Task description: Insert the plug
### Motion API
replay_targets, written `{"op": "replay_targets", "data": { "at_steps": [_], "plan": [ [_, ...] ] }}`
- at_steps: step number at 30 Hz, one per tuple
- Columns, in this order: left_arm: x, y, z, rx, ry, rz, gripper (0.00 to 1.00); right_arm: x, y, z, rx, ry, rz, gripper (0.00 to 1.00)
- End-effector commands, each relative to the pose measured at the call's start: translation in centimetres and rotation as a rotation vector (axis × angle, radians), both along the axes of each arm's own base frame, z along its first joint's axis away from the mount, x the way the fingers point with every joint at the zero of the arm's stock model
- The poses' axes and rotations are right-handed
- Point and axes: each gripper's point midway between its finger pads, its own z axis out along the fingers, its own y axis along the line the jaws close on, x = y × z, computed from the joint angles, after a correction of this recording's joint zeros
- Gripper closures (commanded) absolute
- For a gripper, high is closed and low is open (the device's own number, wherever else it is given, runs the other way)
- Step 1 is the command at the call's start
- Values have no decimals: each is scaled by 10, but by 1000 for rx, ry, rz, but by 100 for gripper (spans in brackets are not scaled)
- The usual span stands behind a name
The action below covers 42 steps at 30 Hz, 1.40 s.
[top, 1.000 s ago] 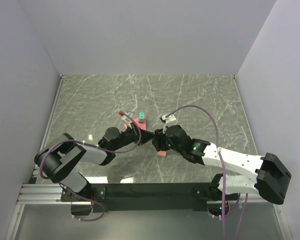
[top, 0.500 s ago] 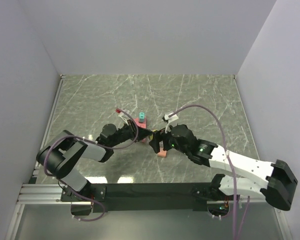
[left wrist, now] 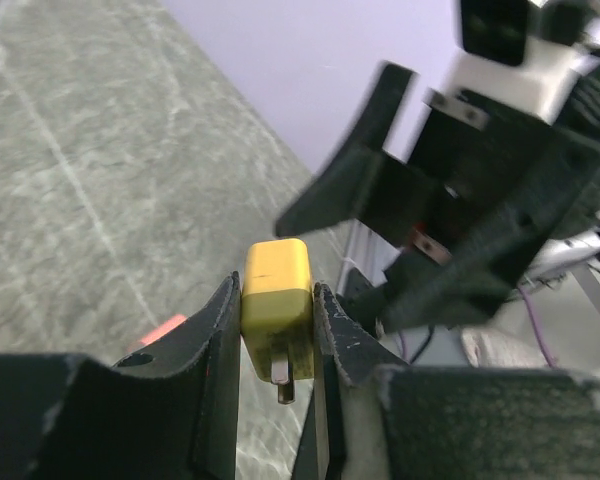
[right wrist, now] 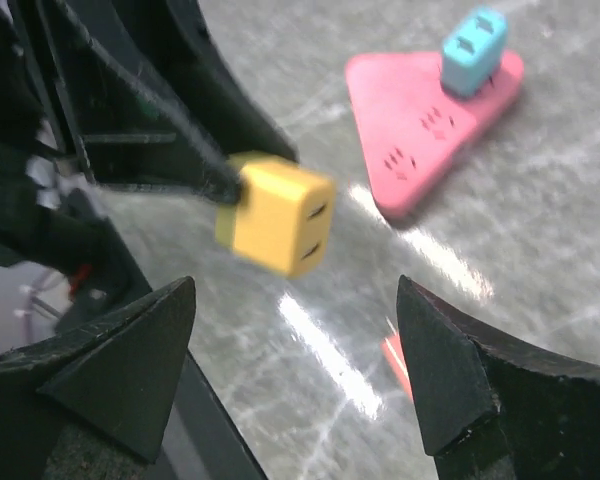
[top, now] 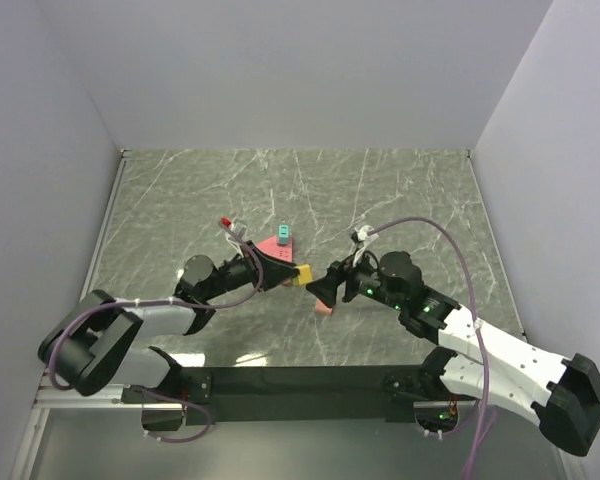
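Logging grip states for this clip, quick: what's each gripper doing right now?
Left gripper: shut on the yellow plug.
Right gripper: open, holding nothing.

The yellow plug [left wrist: 276,295] is smooth plastic with dull metal prongs [left wrist: 284,380]. The pink triangular socket block [right wrist: 420,130] looks matt plastic, and the marble-patterned tabletop [top: 400,190] is polished, throwing glare.

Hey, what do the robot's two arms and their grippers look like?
The left arm has grey links, the right arm white ones with green lights; both have black joints. A purple cable loops along each. The left gripper and right gripper have black, wedge-shaped jaws.
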Motion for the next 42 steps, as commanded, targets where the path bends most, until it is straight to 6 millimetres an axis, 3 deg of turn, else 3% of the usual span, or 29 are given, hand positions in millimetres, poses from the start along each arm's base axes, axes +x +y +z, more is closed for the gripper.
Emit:
{"op": "replay_targets", "data": {
  "at_steps": [1, 6, 14, 30, 33, 38, 42],
  "plan": [
    [-24, 4, 33, -63, -128, -82, 100, -10, 10, 52, 200, -103, 145, 14],
    [-36, 9, 49, -77, -195, -93, 100, -13, 13, 64, 275, -98, 235, 24],
    [-45, 0, 58, -74, -225, -116, 99, -41, 25, 81, 373, -93, 424, 32],
    [-49, -2, 65, -86, -243, -122, 100, -31, 29, 40, 293, 0, 394, 35],
    [-47, -3, 62, -74, -239, -114, 100, -33, 31, 41, 305, 2, 414, 35],
    [-45, -4, 61, -71, -235, -108, 99, -36, 33, 43, 317, 1, 440, 42],
    [-43, -7, 60, -64, -233, -107, 100, -39, 32, 45, 329, -13, 450, 60]
  ]
}}
